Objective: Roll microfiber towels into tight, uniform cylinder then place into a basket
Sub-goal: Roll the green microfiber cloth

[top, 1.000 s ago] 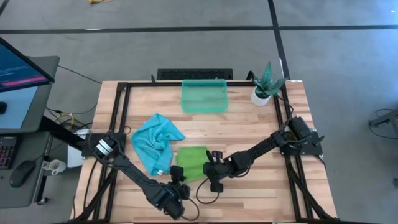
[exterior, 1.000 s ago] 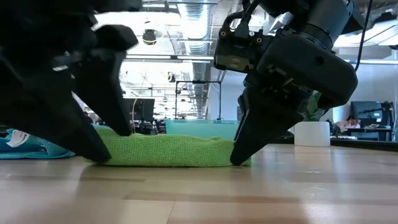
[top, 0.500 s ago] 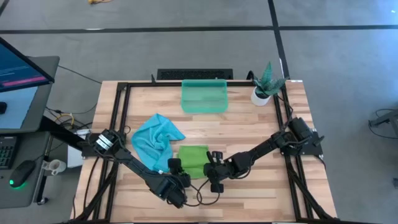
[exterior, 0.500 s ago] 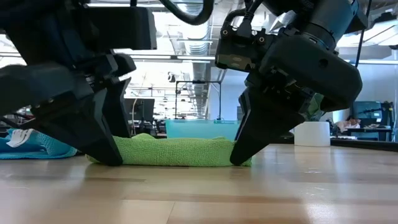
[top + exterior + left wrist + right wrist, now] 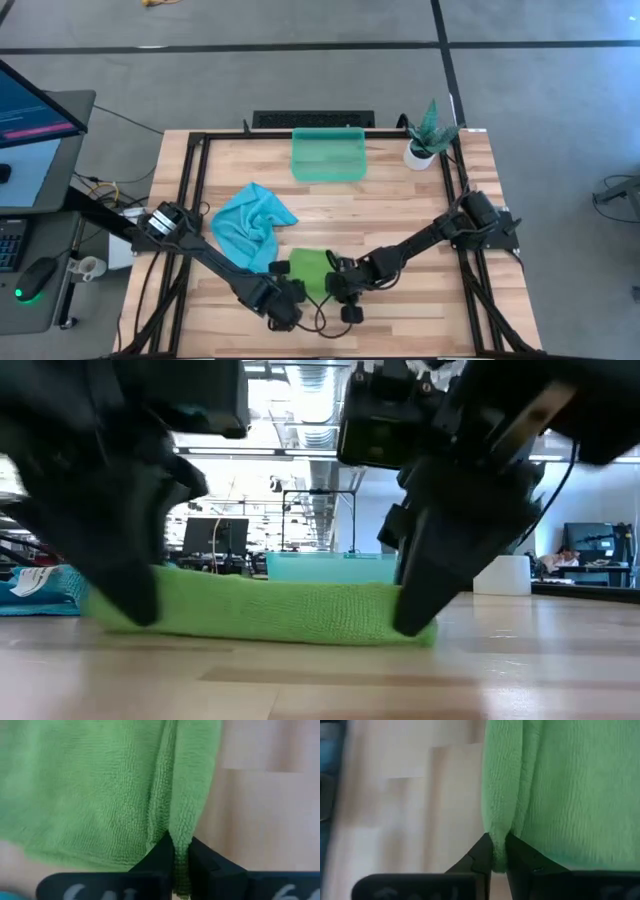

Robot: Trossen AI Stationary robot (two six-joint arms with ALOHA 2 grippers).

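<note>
- Wooden table is carrying all items; open workspace with ceiling ducts is showing behind it in the low view.
- Left gripper is sitting low at the near edge of the table; its fingers are pinching shut on one edge fold of the lime green towel, the cloth passing between the tips.
- Right gripper is sitting just beside the left one, clamping the opposite edge of the same towel; the fabric is bunching between its closed fingers.
- Lime green towel is lying as a low folded band between the two grippers, resting on the wood in the low view.
- Turquoise blue towel is lying crumpled beyond the left gripper, just beside the green one.
- Basket is standing well beyond both grippers, at the far edge; a white pot with a plant is standing near it, beyond the right gripper.
</note>
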